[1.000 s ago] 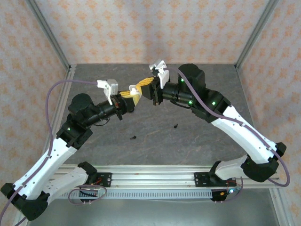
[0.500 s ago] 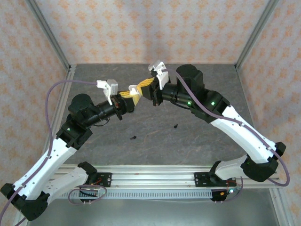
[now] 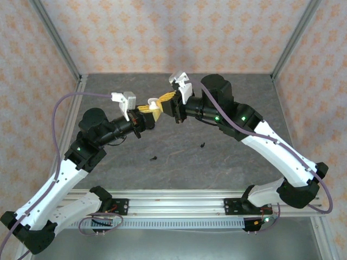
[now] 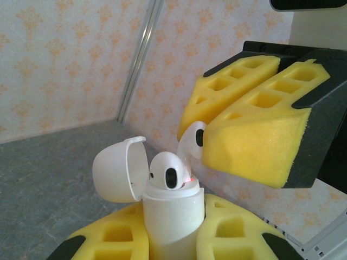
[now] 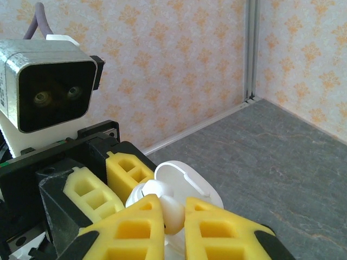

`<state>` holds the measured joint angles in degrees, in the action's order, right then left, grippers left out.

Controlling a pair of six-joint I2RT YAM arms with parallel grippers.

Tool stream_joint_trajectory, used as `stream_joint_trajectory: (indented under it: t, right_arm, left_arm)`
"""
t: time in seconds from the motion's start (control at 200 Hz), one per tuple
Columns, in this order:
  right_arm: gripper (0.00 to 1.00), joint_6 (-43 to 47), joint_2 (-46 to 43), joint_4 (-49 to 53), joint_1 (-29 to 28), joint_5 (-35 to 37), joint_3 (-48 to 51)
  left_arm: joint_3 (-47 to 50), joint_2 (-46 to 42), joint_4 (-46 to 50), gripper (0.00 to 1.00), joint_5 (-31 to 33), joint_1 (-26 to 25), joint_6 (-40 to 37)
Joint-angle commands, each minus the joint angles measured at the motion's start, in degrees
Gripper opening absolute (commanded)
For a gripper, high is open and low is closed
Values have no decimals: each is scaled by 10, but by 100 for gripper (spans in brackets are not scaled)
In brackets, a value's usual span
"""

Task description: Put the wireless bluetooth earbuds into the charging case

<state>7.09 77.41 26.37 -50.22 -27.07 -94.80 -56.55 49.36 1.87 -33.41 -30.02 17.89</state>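
White case (image 4: 172, 214) sat clenched in my left tool (image 4: 172, 246), my right tool (image 4: 233, 111) pinching an earbud (image 4: 194, 140) just beside it. Tilted, its stem could jam or slip free.

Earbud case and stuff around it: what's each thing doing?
Small white rounded plastic case: lid open, upright in left gripper.
White earbud: seated in case.
Second white earbud: pinched by right gripper, near case's opening.
Black earbuds: loose on grey table.

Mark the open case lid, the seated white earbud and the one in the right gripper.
case lid (image 4: 116, 172): left wrist view, its dome.
seated earbud (image 4: 169, 174): left wrist view, its head.
gripped earbud (image 4: 191, 143): left wrist view, its exposed head.
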Motion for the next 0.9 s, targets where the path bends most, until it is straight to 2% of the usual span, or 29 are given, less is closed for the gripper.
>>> stream_joint_trajectory:
  t: [0.0,0.711,0.751,0.896]
  right_arm:
    - [13,-12,-3,9,-5,-21,2]
    - [14,-42,21,42,-5,-22,-11]
    - [16,-49,25,43,-5,-27,-14]
    - [34,-70,27,40,-5,-30,-23]
  left_arm:
    - [-11,-11,-9,0,16,-4,-13]
    - [-15,10,-30,0,21,-4,-9]
    - [-14,10,-30,0,20,-4,-9]
    - [-10,10,-33,0,24,-4,-10]
